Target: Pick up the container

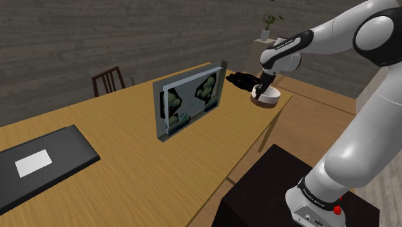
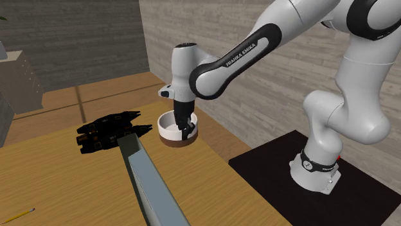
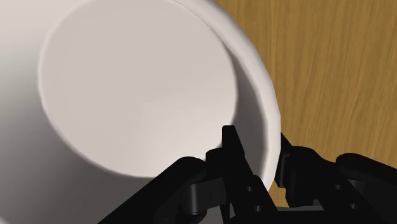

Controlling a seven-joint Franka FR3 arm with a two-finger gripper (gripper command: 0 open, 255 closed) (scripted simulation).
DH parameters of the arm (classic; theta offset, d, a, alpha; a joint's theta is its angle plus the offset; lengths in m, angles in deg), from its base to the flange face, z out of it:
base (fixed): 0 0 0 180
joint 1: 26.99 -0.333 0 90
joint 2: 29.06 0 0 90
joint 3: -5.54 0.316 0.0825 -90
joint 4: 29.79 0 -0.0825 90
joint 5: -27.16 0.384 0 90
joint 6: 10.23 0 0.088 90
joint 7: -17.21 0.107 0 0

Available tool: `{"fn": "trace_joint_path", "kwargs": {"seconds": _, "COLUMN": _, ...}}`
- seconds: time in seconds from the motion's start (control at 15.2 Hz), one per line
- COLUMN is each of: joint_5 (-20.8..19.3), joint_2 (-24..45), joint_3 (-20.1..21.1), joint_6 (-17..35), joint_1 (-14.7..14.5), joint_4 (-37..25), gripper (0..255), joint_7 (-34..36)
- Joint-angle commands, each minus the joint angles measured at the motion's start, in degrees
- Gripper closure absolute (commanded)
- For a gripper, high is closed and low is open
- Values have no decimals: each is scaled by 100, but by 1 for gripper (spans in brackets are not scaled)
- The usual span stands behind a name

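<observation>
Wooden counter (image 1: 129,161), near one corner: black hand (image 3: 256,145) pinches a round white container (image 3: 140,89) by its rim. Grasped, apparently; lifting remains.

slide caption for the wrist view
Gripper clasps the rim of the white bowl, wooden table beneath.

– What did you have under you?
– A wooden table (image 1: 129,167). My bowl (image 1: 274,97) sat near one corner, with a black gadget (image 1: 241,80) just beside it.
– Anything else on it?
– A frame (image 1: 190,103) stood upright mid-table. A dark slab (image 1: 71,151) with a white sheet (image 1: 32,162) lay well apart, at the shoulder view's left. I saw a pencil (image 2: 19,212) too.
</observation>
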Motion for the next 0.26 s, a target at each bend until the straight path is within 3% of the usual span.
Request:
{"fn": "trace_joint_path", "kwargs": {"seconds": 0.0, "joint_5": -89, "joint_2": -115, "joint_3": -2, "joint_6": -144, "joint_1": -8, "joint_4": -51, "gripper": 255, "joint_7": 73}}
{"fn": "trace_joint_path", "kwargs": {"seconds": 0.2, "joint_5": -129, "joint_2": -167, "joint_3": -2, "joint_6": -228, "joint_1": -10, "joint_4": -91, "gripper": 255, "joint_7": 105}}
